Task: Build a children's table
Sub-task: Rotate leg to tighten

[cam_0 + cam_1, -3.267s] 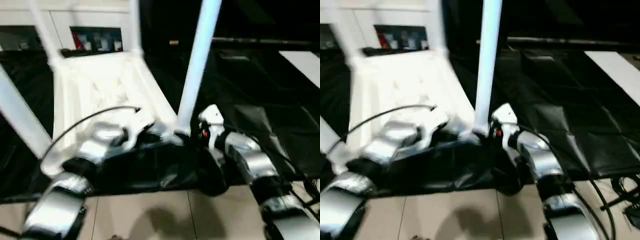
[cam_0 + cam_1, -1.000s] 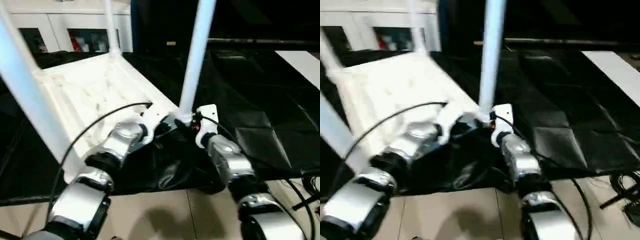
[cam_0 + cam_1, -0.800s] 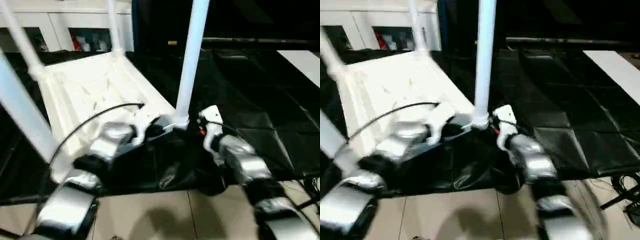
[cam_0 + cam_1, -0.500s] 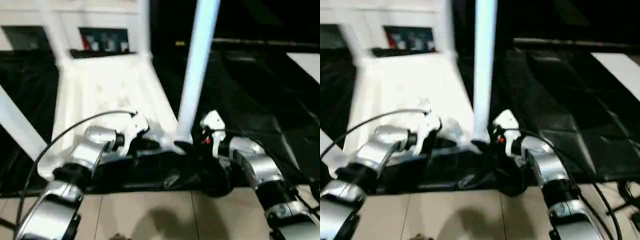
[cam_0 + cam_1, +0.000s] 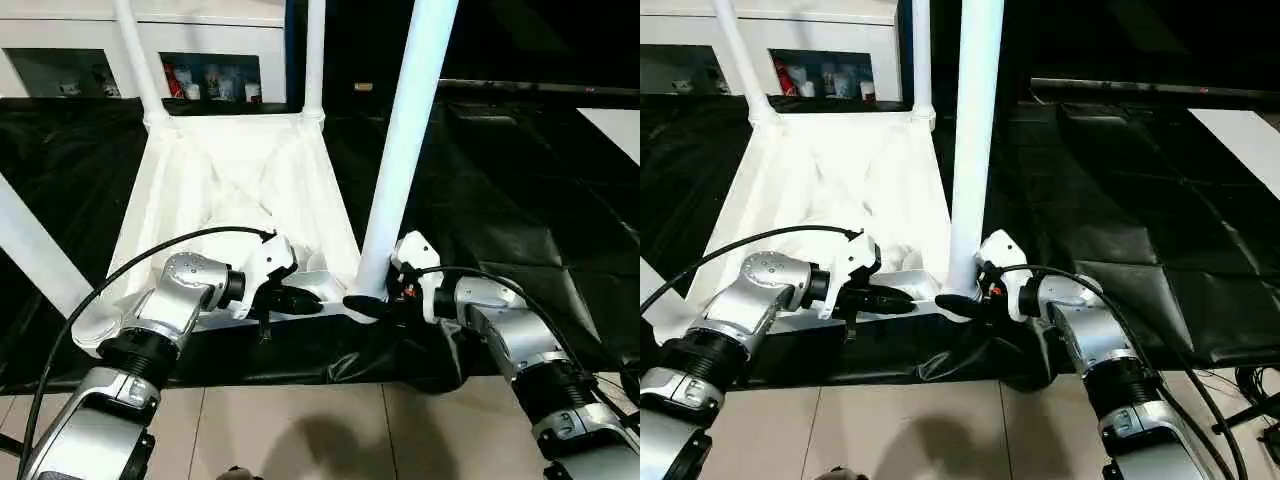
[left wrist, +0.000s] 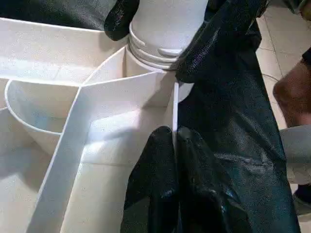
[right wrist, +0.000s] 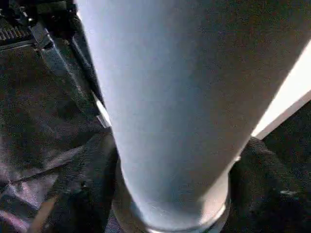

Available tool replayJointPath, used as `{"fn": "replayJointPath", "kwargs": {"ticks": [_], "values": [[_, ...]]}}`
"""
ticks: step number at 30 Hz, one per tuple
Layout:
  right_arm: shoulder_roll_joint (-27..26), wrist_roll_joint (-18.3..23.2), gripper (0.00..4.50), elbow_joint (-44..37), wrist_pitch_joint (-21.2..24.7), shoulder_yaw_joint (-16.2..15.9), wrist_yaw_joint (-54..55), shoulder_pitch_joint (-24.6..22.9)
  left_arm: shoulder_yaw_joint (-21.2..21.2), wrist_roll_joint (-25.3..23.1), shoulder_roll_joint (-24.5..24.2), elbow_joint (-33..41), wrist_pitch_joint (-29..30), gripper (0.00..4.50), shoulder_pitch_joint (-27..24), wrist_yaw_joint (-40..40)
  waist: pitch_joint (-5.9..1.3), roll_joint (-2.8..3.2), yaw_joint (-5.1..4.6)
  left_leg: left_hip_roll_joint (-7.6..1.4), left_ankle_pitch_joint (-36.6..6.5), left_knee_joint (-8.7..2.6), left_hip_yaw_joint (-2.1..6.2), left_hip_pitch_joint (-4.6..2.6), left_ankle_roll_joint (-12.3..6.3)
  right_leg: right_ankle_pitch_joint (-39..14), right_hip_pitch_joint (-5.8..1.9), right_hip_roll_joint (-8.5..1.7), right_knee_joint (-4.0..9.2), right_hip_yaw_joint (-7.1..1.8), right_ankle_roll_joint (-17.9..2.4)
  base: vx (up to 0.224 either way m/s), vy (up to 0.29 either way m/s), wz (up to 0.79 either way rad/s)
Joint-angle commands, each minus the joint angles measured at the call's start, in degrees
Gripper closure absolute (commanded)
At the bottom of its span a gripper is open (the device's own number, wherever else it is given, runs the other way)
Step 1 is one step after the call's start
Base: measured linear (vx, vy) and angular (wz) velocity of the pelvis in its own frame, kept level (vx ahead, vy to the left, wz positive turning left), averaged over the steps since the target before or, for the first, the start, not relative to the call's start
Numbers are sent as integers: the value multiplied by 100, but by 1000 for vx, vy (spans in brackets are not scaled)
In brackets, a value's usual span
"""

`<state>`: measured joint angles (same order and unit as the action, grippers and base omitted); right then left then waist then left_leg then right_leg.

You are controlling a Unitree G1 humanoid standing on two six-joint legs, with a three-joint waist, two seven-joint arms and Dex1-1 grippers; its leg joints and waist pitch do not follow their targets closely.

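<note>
The children's table lies upside down on black cloth, its ribbed white top facing up. Two legs stand in the far corners and a third at the near left. The near right leg stands upright in its corner socket. My right gripper is shut on the base of this leg, one black finger on each side of the collar. My left gripper is shut on the thin near wall of the top, just left of that socket.
A white cabinet with shelves stands behind the table. Black cloth covers the ground to the right, with a white panel at its far edge. Beige tiled floor runs along the front, and cables lie at the right.
The whole view has swung and steadied. My right gripper's jaws have narrowed around the leg's base. My left gripper keeps its hold on the near wall.
</note>
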<state>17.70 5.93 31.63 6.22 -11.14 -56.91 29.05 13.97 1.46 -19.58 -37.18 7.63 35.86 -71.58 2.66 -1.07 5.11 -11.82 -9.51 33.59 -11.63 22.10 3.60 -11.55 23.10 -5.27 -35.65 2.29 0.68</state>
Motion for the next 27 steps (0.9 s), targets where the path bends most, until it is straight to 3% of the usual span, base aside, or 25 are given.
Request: {"fn": "replayJointPath", "kwargs": {"ticks": [1, 7, 11, 15, 22, 27], "values": [[105, -54, 168, -55, 83, 30, -3, -31, -125, 284, 75, 235, -24, 450, 5, -82, -352, -38, -24, -150, -1170, -380, 57, -136, -192, -630, -231, -248, 405, -185, -1358, 0, 0, 0], [-28, 31, 177, 24, 111, 148, 229, -75, -147, 127, 133, 17, -35, 450, 55, 288, -355, -38, -23, -147, -1124, -371, 54, -134, -216, -537, -234, -247, 397, -184, -1385, 0, 0, 0], [-535, 88, 178, 591, 245, 645, 1614, 119, -215, -191, 482, -587, -97, 450, 330, 1416, -340, -42, -62, -135, -1318, -393, 60, -153, -37, -987, -200, -257, 452, -196, -1294, 0, 0, 0], [-1008, -67, 178, 997, 187, 808, 2863, 231, -282, -379, 936, -1120, 5, 450, 649, 2525, -344, -38, -70, -125, -1380, -397, 76, -156, 83, -1123, -203, -264, 466, -196, -1199, 0, 0, 0], [-1737, -218, 179, 1647, -3, 1058, 4400, 636, -345, -611, 1526, -1856, -115, 450, 1134, 4046, -384, -34, -51, -105, -1004, -375, 66, -139, -46, -417, -240, -241, 414, -184, -1238, 0, 0, 0], [-1840, -263, 179, 1770, -204, 1017, 4331, 771, -367, -601, 1552, -2018, -377, 450, 1237, 4079, -380, -27, -32, -112, -1062, -383, 68, -144, -126, -392, -259, -253, 429, -176, -1232, 0, 0, 0]]}}
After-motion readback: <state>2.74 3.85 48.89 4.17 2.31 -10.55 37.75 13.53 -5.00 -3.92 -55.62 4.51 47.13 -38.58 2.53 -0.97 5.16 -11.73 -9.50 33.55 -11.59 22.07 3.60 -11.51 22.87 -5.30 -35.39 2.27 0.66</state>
